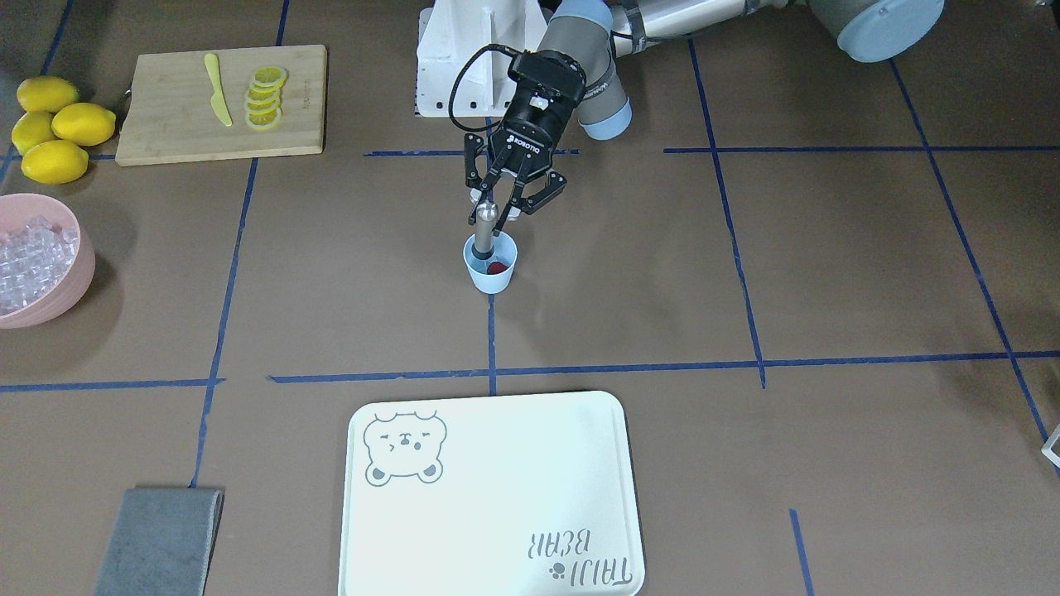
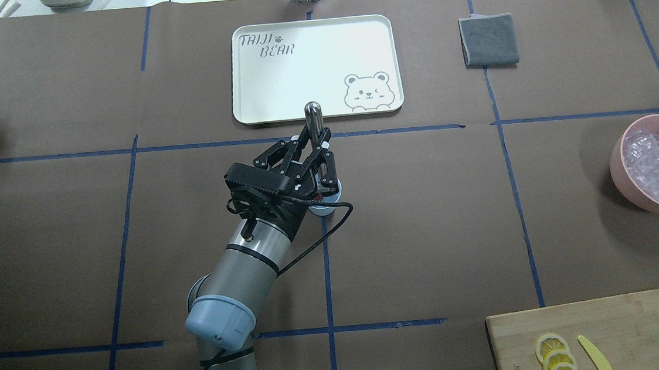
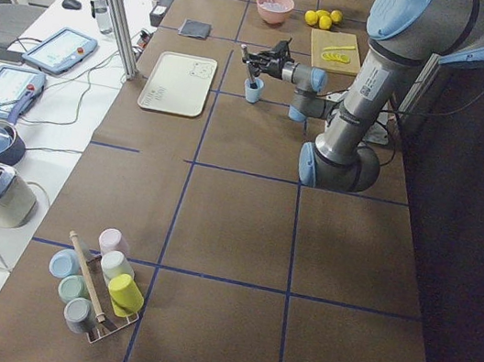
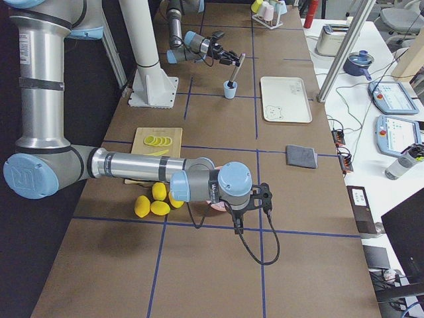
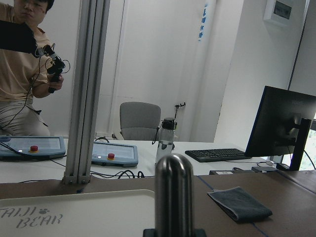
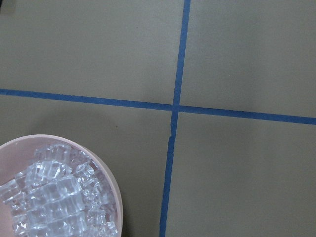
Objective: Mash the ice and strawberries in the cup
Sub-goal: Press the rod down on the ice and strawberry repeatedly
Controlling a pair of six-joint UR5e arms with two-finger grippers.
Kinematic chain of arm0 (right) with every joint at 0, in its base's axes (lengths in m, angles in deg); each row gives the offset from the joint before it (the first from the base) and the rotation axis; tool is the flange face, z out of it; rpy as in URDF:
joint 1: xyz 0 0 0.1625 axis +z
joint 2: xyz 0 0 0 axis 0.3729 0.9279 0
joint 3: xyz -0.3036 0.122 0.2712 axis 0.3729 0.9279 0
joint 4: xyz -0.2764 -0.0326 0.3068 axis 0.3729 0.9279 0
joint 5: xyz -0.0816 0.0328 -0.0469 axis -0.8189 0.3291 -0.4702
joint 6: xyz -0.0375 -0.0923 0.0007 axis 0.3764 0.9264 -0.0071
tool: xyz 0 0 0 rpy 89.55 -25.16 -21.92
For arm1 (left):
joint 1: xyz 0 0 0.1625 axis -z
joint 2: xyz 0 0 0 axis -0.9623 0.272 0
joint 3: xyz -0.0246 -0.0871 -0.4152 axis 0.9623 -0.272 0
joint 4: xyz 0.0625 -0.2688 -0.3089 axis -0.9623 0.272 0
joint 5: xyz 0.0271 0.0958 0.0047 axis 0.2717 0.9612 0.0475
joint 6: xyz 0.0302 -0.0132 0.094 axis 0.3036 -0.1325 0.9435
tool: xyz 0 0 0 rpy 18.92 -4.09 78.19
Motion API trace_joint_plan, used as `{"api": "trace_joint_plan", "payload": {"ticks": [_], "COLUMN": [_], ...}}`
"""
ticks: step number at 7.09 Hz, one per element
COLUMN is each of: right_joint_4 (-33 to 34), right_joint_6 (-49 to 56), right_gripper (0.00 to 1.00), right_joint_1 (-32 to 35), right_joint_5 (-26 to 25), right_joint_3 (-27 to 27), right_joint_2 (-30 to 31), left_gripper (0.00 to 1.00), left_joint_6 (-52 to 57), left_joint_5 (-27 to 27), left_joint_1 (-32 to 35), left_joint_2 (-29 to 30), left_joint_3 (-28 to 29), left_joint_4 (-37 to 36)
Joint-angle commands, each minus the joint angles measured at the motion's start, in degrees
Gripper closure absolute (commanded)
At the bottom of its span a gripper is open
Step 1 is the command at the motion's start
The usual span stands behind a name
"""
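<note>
The light blue cup stands mid-table, with the red strawberry inside. My left gripper is shut on a metal muddler that stands tilted in the cup; its rounded top shows low in the middle of the left wrist view. From overhead the gripper hides most of the cup. The ice lies in a pink bowl; I cannot tell if any is in the cup. My right gripper hovers by that bowl; it is open.
A white bear tray lies beyond the cup. A cutting board holds lemon slices and a yellow knife, with whole lemons beside it. A grey cloth lies far right, and a rack of cups stands at the table's left end.
</note>
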Motion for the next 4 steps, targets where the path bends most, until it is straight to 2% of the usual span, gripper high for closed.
{"api": "trace_joint_plan", "payload": {"ticks": [1, 3, 4], "right_joint_4": [-0.2, -0.2, -0.2], "right_joint_6": [0.0, 0.0, 0.0], "right_gripper": [0.01, 0.01, 0.01], "right_joint_1": [-0.1, -0.1, -0.1], "right_joint_5": [0.0, -0.1, 0.0], "right_joint_3": [0.3, 0.3, 0.3], "right_joint_2": [-0.1, -0.1, -0.1], "left_gripper": [1.00, 1.00, 1.00], "left_joint_6": [0.2, 0.2, -0.5], "left_joint_5": [-4.6, -10.0, -14.7], "left_joint_1": [2.4, 5.5, 8.8], "left_joint_2": [-1.2, -4.2, -4.5], "left_joint_3": [-4.0, -10.2, -10.4], "left_joint_4": [0.0, -0.2, -0.4]}}
